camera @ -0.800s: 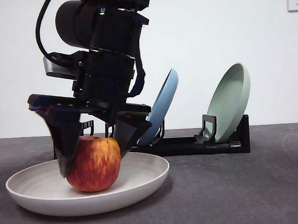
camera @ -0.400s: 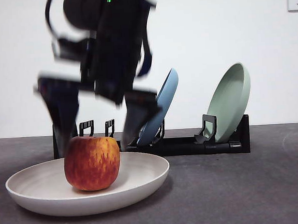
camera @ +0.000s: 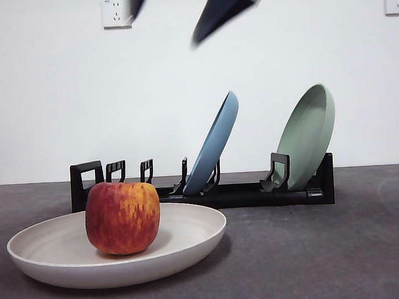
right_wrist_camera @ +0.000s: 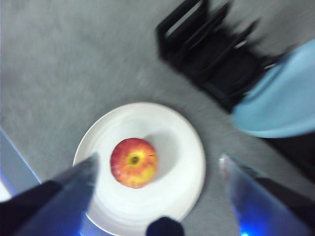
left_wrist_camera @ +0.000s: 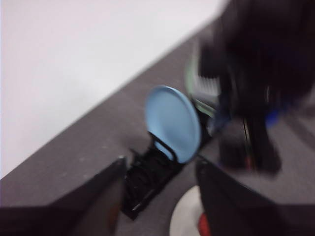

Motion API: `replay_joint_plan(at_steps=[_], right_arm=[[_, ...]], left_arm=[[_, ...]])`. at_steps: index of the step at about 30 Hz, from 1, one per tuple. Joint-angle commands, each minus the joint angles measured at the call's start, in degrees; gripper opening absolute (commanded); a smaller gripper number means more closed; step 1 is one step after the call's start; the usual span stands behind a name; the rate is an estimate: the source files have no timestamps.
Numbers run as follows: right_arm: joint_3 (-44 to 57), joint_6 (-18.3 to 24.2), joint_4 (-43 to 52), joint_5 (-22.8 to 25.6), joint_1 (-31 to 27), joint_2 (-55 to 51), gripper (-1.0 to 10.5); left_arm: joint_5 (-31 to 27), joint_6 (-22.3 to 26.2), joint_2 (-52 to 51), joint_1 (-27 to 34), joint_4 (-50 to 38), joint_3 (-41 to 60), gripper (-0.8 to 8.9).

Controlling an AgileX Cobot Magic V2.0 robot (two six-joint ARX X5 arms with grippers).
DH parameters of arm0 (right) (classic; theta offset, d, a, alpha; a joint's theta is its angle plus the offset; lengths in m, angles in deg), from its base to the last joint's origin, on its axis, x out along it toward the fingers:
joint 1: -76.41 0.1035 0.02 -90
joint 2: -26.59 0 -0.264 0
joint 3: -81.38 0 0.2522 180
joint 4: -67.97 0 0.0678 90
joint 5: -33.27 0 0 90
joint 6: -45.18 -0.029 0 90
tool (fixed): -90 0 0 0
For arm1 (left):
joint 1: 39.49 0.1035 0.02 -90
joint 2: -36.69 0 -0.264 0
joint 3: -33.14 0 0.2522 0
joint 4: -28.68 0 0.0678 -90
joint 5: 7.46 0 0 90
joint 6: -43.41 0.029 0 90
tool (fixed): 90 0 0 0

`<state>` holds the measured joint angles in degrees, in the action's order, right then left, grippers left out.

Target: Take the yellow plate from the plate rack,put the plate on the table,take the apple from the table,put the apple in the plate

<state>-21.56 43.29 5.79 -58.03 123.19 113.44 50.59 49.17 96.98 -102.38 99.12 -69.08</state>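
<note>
The apple [camera: 123, 217] rests in the yellow plate [camera: 191, 240], which lies flat on the table [camera: 325, 250] at the front left. The plate rack [camera: 242, 194] stands behind. My right gripper [camera: 172, 17] is open and empty, high above the plate, with only its two black tips at the top edge. In the right wrist view my right gripper [right_wrist_camera: 158, 160] hangs open over the apple [right_wrist_camera: 134, 162] and plate [right_wrist_camera: 172, 147]. My left gripper [left_wrist_camera: 160, 167] is open and empty, off to the side, facing the rack [left_wrist_camera: 142, 182].
A blue plate [camera: 216, 145] and a sage-green plate [camera: 309, 134] lean upright in the rack. Two wall sockets [camera: 115, 13] sit on the white wall behind. The left wrist view shows the blue plate [left_wrist_camera: 172, 123] and the other arm [left_wrist_camera: 256, 88], blurred.
The right gripper let go of the apple and rose fast from around it to the top edge. The apple stays in the plate.
</note>
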Motion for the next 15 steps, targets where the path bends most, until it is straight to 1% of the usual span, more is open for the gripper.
replay_joint_plan(at_steps=[1, 2, 4, 5, 7, 10, 12, 14, 15], right_arm=[[-0.1, 2.0, -1.9, 0.2, -2.5, -5.4, -0.1], [-0.1, 2.0, -2.5, 0.2, -3.6, -7.2, -0.1], [-0.1, 2.5, -3.8, 0.2, -6.8, -12.1, -0.1], [-0.1, 3.5, -4.2, 0.2, -8.6, -14.4, -0.1], [-0.1, 4.2, -4.4, 0.2, -12.2, -18.3, -0.1], [0.2, 4.4, -4.3, 0.2, -15.6, -22.6, -0.1], [2.4, 4.4, -3.3, 0.2, -16.8, -25.4, -0.1], [7.4, 4.4, 0.3, 0.2, -16.8, -28.7, -0.1], [9.9, 4.3, 2.1, 0.2, -16.8, -30.2, -0.1]], left_arm=[[2.6, 3.3, 3.0, 0.7, -1.7, 0.1, -0.09], [4.2, 3.9, 4.1, 1.4, -2.1, 0.1, -0.09], [10.5, 5.4, 7.0, 4.4, -3.7, 0.1, -0.09], [14.0, 5.7, 8.3, 6.4, -4.7, 0.1, -0.09], [21.0, 6.3, 9.5, 11.9, -7.2, 0.2, -0.09], [28.6, 5.8, 9.6, 21.4, -10.7, 1.0, -0.09], [31.0, 4.9, 8.8, 27.3, -12.3, 2.4, -0.09], [31.1, 4.3, 7.4, 31.7, -14.3, 5.1, -0.09], [31.2, 3.7, 6.5, 32.9, -15.4, 6.7, -0.09]])
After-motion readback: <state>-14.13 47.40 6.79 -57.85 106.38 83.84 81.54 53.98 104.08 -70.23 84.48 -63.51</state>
